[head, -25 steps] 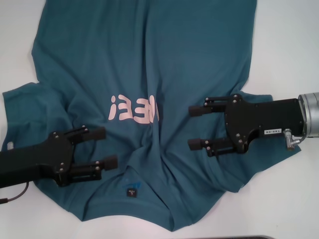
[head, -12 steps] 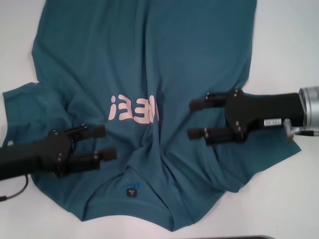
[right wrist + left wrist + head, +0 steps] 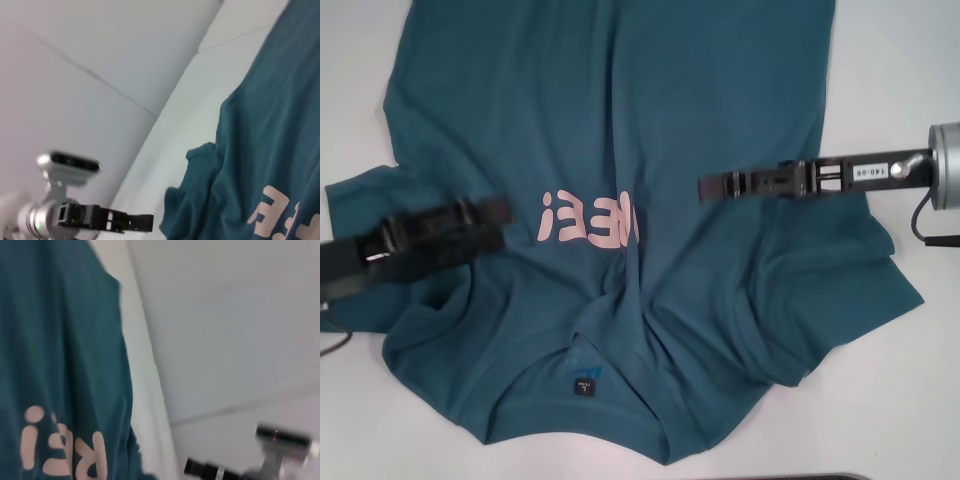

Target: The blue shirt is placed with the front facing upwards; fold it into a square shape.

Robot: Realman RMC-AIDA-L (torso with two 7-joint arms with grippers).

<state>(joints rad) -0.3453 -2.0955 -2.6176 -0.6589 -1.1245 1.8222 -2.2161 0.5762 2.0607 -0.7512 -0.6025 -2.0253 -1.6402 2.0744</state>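
Both grippers edge-on over blue shirt (image 3: 620,130) in head view, left (image 3: 500,222), right (image 3: 705,187); finger spread unreadable; wrist views add backdrop wall (image 3: 225,315)

It looks like a robotics lab or test room rather than anyone's home. A plain white table (image 3: 900,400) fills the head view with nothing homely on it, only a blue shirt (image 3: 620,120) spread flat between two black robot arms with bare metal wrist housings and loose cables. The wrist views look past the table edge to bare, pale grey walls (image 3: 225,315) with only a thin seam line across them, and no furniture, shelves or decoration.
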